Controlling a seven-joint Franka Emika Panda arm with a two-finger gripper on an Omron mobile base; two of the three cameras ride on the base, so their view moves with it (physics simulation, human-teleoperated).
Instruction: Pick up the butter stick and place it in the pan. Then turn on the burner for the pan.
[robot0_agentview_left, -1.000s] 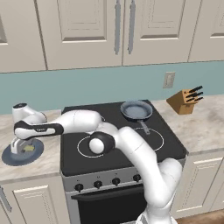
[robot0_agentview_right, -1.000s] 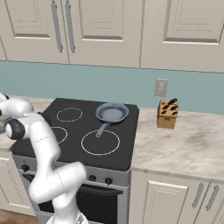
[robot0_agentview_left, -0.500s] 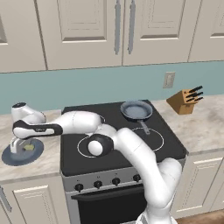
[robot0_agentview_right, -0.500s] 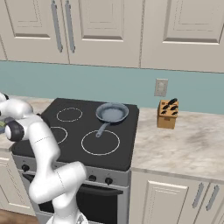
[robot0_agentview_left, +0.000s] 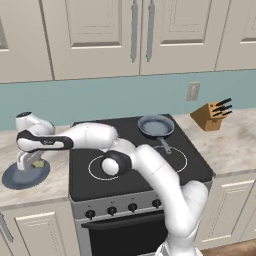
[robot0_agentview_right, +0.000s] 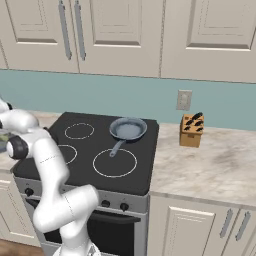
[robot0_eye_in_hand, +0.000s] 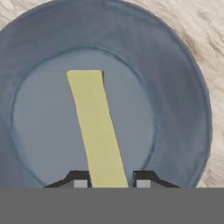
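**Gripper clamped on the butter, pan waiting on the stove**

So the arm is stretched way out to its left, over the counter beside the stove. In the hand view the gripper (robot0_eye_in_hand: 108, 183) has its two fingertips pressed up against either side of the one butter stick (robot0_eye_in_hand: 96, 127), closed on it. The stick is held just above a dark-blue round plate (robot0_eye_in_hand: 183, 87) and runs away from the fingers, slightly slanted. From the left base view you can see that plate (robot0_agentview_left: 22, 176) sitting on the marble counter (robot0_agentview_left: 55, 175) left of the stovetop, with a bit of yellow butter (robot0_agentview_left: 38, 163) under the hand.

One pan (robot0_agentview_left: 156, 126), grey-blue, sits at the back right of the black stovetop (robot0_agentview_left: 140, 165), handle pointing toward the front. It's well apart from the butter.

Counting the rest: three white-outlined rings on the glass in the right base view, one big one (robot0_agentview_right: 115, 163) and two smaller, five knobs (robot0_agentview_left: 111, 210) along the stove front, one knife block (robot0_agentview_left: 211, 115) on the right counter, and one wall outlet (robot0_agentview_left: 193, 91).
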